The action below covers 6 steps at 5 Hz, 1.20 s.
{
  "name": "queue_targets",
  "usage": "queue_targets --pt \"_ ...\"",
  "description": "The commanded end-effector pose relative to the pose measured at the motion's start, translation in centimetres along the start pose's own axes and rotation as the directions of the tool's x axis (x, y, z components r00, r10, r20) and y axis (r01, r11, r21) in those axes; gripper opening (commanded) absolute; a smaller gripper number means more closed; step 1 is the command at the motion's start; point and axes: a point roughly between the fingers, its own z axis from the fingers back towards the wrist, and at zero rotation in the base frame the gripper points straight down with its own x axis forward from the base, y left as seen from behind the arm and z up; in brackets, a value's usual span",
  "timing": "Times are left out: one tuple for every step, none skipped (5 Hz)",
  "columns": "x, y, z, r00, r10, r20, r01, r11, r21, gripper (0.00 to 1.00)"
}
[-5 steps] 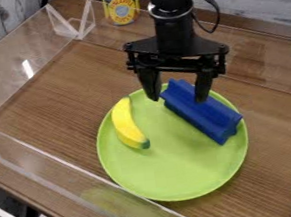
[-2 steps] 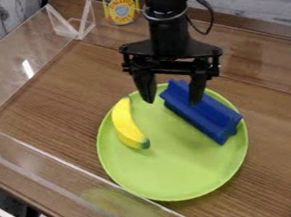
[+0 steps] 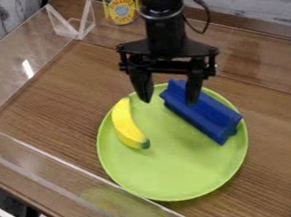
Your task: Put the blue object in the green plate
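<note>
In the camera view, the black gripper (image 3: pixel 170 85) is pointing straight down with its fingers spread wide and holding nothing, hanging just above the dark blue block (image 3: pixel 202 112), which is lying on the right side of the big green plate (image 3: pixel 170 173) beside the yellow banana (image 3: pixel 131 126).

My gripper (image 3: pixel 173 87) hangs with fingers spread over the upper edge of the green plate (image 3: pixel 170 173). Below it, the blue object (image 3: pixel 202 111) at right and the banana (image 3: pixel 131 126) at left crowd the plate; its lower half lies bare. Clear walls (image 3: pixel 38 185) fence the wooden table (image 3: pixel 52 93).
</note>
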Motion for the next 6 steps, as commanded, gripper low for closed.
queue_targets --pt "1.10 0.19 1.30 0.999 0.000 0.045 0.001 1.000 -0.020 1.00" --pt "1.21 0.44 1.24 0.999 -0.007 0.042 0.008 1.000 -0.019 1.00" --pt "1.31 0.62 1.10 0.999 -0.013 0.038 0.014 1.000 -0.018 1.00" --pt "1.39 0.82 0.99 0.999 -0.020 0.033 0.020 1.000 -0.018 1.00" --pt "1.42 1.01 0.98 0.999 -0.028 0.028 0.028 0.999 -0.017 1.00" --pt "1.46 1.19 1.05 0.999 -0.034 0.022 0.034 0.999 -0.016 1.00"
